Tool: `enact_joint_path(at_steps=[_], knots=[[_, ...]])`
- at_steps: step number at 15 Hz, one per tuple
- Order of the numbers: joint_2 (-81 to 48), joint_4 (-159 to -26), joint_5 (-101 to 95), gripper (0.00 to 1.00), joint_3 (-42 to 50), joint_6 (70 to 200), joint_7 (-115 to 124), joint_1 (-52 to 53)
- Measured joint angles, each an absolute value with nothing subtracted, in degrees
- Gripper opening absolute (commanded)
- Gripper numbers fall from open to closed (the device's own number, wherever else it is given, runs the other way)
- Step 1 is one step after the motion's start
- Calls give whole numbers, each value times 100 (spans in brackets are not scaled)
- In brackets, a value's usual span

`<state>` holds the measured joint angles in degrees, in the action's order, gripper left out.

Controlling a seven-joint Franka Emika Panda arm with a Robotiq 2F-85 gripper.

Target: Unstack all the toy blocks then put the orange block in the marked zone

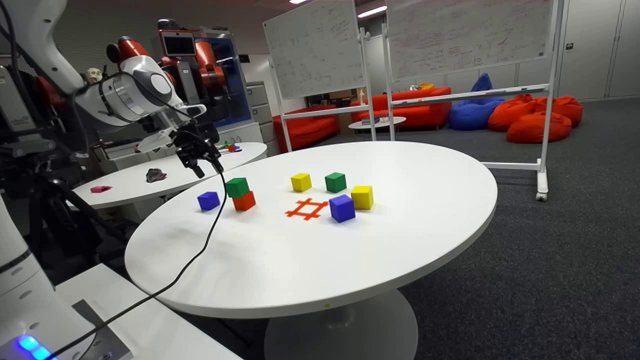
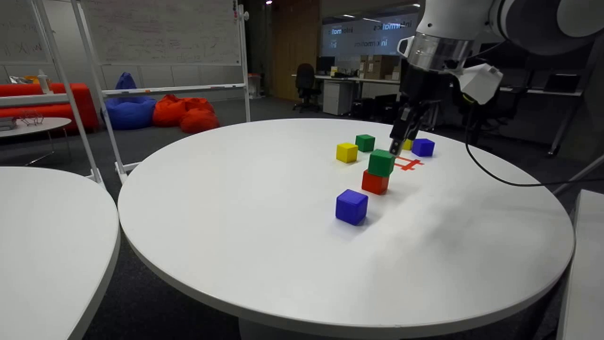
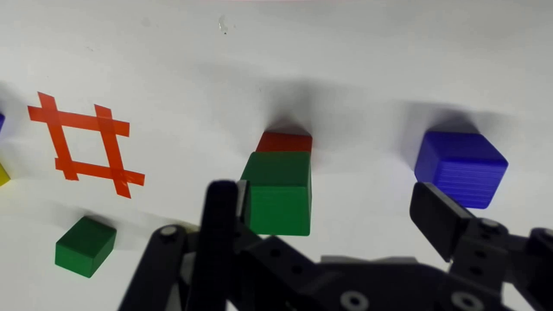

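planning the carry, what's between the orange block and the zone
Just bare table between the orange block and the zone, as the wrist view shows; a green block sits on the orange block.

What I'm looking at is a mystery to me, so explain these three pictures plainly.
The machine is a single white robot arm ending in black jaws. Two pictures look on from outside it; the third looks down from its wrist. On the round white table, one small green cube sits on top of the orange block; another green cube, two blue cubes and two yellow cubes rest directly on the table. The marked zone is a square of crossed red-orange lines, like a hash sign. Nothing is held: the jaws stand open near the stacked pair.
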<state>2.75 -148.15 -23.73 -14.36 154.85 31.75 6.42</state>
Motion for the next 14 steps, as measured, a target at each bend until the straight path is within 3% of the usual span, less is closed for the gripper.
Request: enact_joint_path(at_steps=[14], knots=[[699, -14640, -2062, 100, -1441, 14169, 2994, 979]])
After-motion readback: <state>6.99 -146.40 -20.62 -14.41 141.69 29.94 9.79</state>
